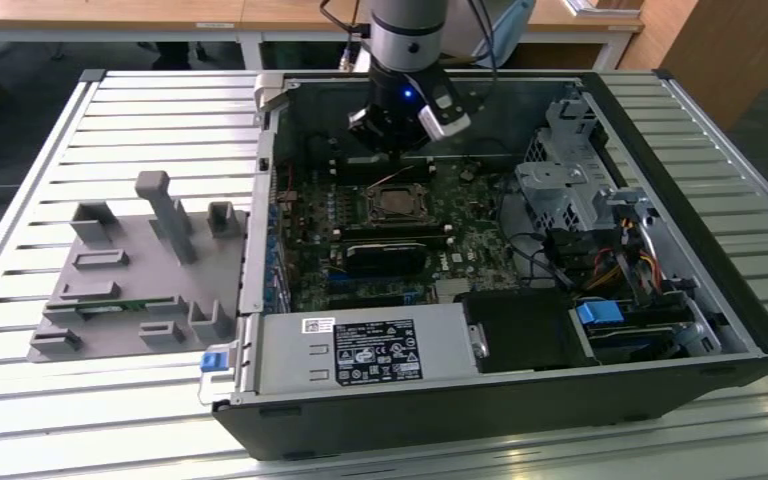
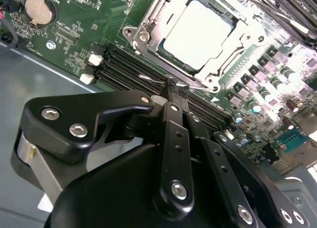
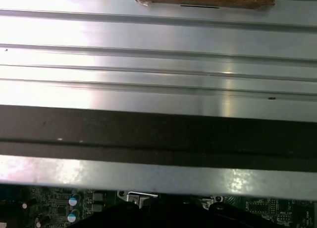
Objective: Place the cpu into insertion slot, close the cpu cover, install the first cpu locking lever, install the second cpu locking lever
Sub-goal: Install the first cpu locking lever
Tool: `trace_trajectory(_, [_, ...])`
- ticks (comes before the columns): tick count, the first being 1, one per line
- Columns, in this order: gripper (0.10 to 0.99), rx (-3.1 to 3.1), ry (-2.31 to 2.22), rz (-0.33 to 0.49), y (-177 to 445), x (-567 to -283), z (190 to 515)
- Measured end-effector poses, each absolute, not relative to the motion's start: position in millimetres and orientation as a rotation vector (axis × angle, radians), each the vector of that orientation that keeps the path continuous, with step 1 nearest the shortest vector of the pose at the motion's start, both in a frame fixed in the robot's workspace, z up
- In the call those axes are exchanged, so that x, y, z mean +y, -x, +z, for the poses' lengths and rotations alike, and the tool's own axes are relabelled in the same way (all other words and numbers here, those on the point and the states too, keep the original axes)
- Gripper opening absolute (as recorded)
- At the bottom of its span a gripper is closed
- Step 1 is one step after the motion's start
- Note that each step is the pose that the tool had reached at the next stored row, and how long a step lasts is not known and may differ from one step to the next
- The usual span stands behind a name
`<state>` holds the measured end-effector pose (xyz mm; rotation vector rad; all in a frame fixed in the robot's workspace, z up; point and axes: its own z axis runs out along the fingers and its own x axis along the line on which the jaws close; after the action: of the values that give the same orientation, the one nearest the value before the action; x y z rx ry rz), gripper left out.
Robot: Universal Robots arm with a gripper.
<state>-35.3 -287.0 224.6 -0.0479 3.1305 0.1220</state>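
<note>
A slatted metal counter (image 1: 157,110) carries an open computer case (image 1: 704,370), and in the exterior view the pincer (image 1: 391,135) hangs inside it by the far wall, just beyond the insertion slot (image 1: 395,203). In the second wrist view the cpu (image 2: 198,34) lies seated in that slot with the cpu cover (image 2: 148,20) down around it, and the clenched fingertips (image 2: 176,89) meet a thin locking lever (image 2: 151,80) at the socket's edge. In my judgement the lever should be pushed steadily along its arc, without scraping the memory slots (image 2: 129,69); the first wrist view offers the case's rim (image 3: 158,134).

The cpu (image 2: 200,32) top is smooth, pale matt metal; its cpu cover (image 2: 148,27) is shiny bare steel. The gripper (image 2: 176,89) is glossy black plastic, the motherboard (image 2: 74,44) glossy green.
</note>
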Motion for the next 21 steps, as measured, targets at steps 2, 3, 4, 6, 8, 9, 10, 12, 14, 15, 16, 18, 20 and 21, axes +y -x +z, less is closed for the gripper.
trace_trajectory(2, [0.106, 3.131, 0.047, 0.122, 33.0, -286.9, 223.9])
trace_trajectory(3, [0.106, 3.130, 0.047, 0.122, 31.7, -286.9, 223.4])
trace_trajectory(4, [0.106, 3.130, 0.046, 0.122, 30.8, -286.7, 222.9])
trace_trajectory(6, [0.106, 3.130, 0.046, 0.122, 29.2, -286.1, 221.9])
trace_trajectory(8, [0.106, 3.130, 0.046, 0.122, 27.5, -285.6, 220.7])
trace_trajectory(9, [0.106, 3.130, 0.045, 0.122, 26.5, -285.4, 220.1])
trace_trajectory(10, [0.106, 3.130, 0.045, 0.122, 25.4, -285.3, 219.5])
trace_trajectory(12, [0.106, 3.130, 0.044, 0.122, 23.7, -285.2, 218.1])
trace_trajectory(14, [0.106, 3.130, 0.043, 0.122, 22.2, -285.2, 216.5])
trace_trajectory(15, [0.106, 3.130, 0.041, 0.122, 21.7, -285.2, 215.6])
trace_trajectory(16, [0.106, 3.130, 0.040, 0.122, 21.4, -285.2, 214.7])
trace_trajectory(18, [0.106, 3.131, 0.038, 0.122, 20.8, -285.2, 213.0])
trace_trajectory(20, [0.106, 3.131, 0.038, 0.122, 20.3, -285.1, 211.0])
trace_trajectory(21, [0.106, 3.131, 0.038, 0.122, 20.0, -285.2, 209.8])
